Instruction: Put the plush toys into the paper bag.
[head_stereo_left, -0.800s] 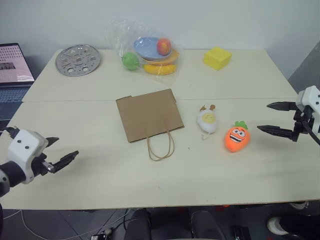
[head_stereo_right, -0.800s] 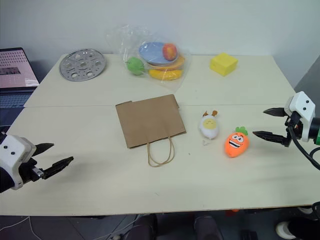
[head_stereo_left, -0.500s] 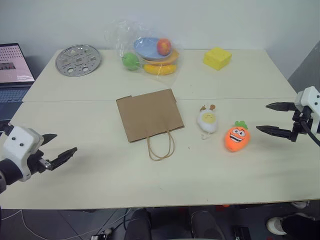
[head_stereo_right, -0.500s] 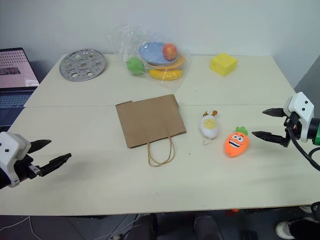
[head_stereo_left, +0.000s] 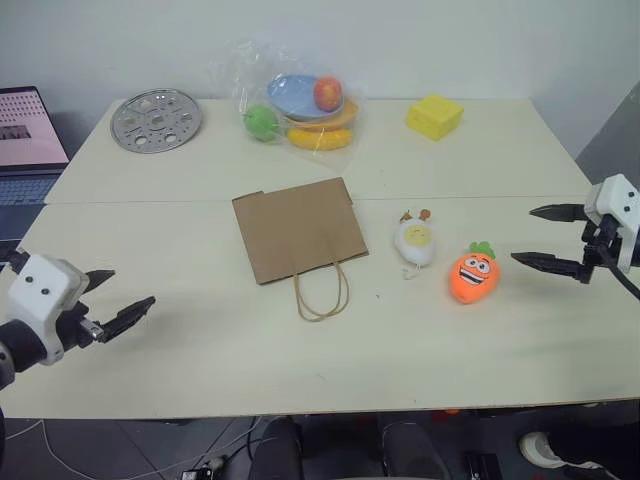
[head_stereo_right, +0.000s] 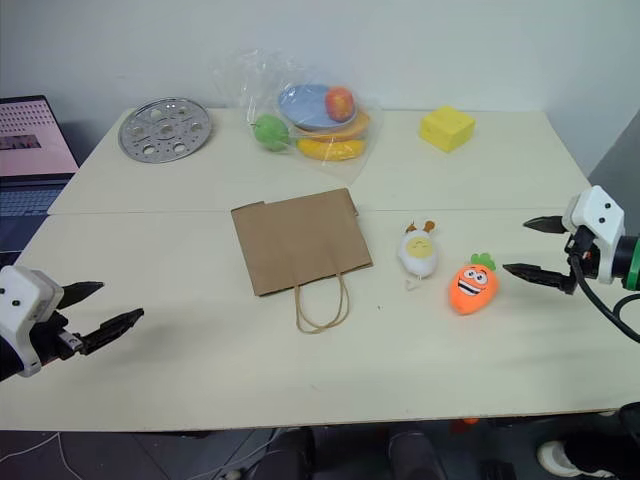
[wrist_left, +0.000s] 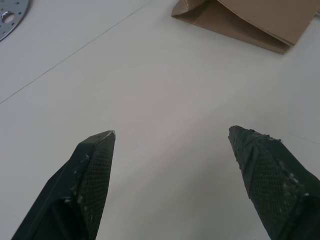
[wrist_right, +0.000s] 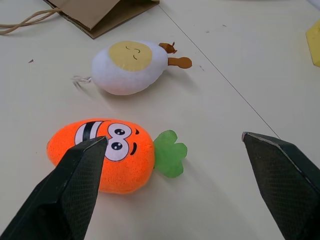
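reach toward the orange carrot-shaped plush toy with the cartoon face and green top (head_stereo_left: 473, 275) is judged to be the step in hand, since nothing has yet been bagged. the right claw (head_stereo_left: 549, 238) is held spread wide and empty just beside that toy, while the left claw (head_stereo_left: 110, 300) hangs spread and empty over bare worktop (head_stereo_left: 200, 350), well apart from everything. the white egg-shaped plush toy with the yellow patch (head_stereo_left: 414, 241) lies between the carrot and the flat brown kraft paper bag with looped cord handles (head_stereo_left: 299, 229), whose mouth is pressed closed. the carrot is best taken across its plump middle, not by the soft leaf. because the bag lies flat, its mouth should be lifted by the left claw before any toy is brought over.
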